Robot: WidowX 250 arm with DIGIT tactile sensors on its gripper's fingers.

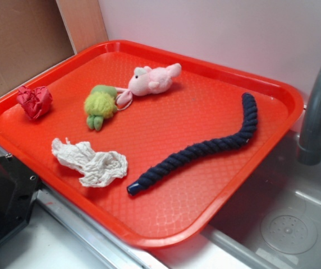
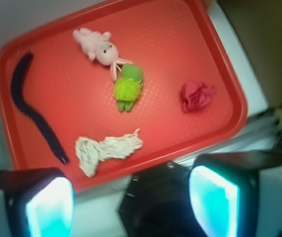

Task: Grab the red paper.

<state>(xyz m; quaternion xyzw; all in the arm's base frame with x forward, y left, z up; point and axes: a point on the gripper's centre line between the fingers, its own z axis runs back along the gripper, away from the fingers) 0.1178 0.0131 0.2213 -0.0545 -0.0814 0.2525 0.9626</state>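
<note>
Two fingers (image 2: 50, 207) of your gripper (image 2: 131, 205) are showing at the bottom of the wrist view, glowing pale blue, standing wide apart with nothing between them. They are hanging off the tray's near edge, above a dark block of equipment (image 2: 156, 197), and touching none of the objects. In the exterior view you are not seeing the fingers at all, only a black shape at the lower left corner.

Your red paper (image 2: 196, 96) (image 1: 35, 101) is lying on the tray (image 2: 220, 64) (image 1: 205, 185), well apart from the fingers. In the wrist view it is sitting toward the tray's right side; in the exterior view it is resting in the left corner, close to the rim. It is a crumpled ball with creased faces, roughly as wide as it is tall, so you are getting no clear long axis and no clear pointing direction from it.

Moving outward on the same tray, a green plush (image 1: 100, 106) (image 2: 127, 87) is lying near the middle, touching or nearly touching a pink plush (image 1: 152, 80) (image 2: 97, 47) beyond it. A white crumpled tissue (image 1: 90, 162) (image 2: 107, 149) is stretching along the near edge, lengthwise with the rim. A dark blue rope (image 1: 205, 147) (image 2: 31, 106) is curving across the far side from the paper.

The tray is resting over a metal sink (image 1: 289, 224), with a grey faucet (image 1: 317, 101) rising beside it and brown cardboard (image 1: 14, 39) standing behind the paper's corner.
</note>
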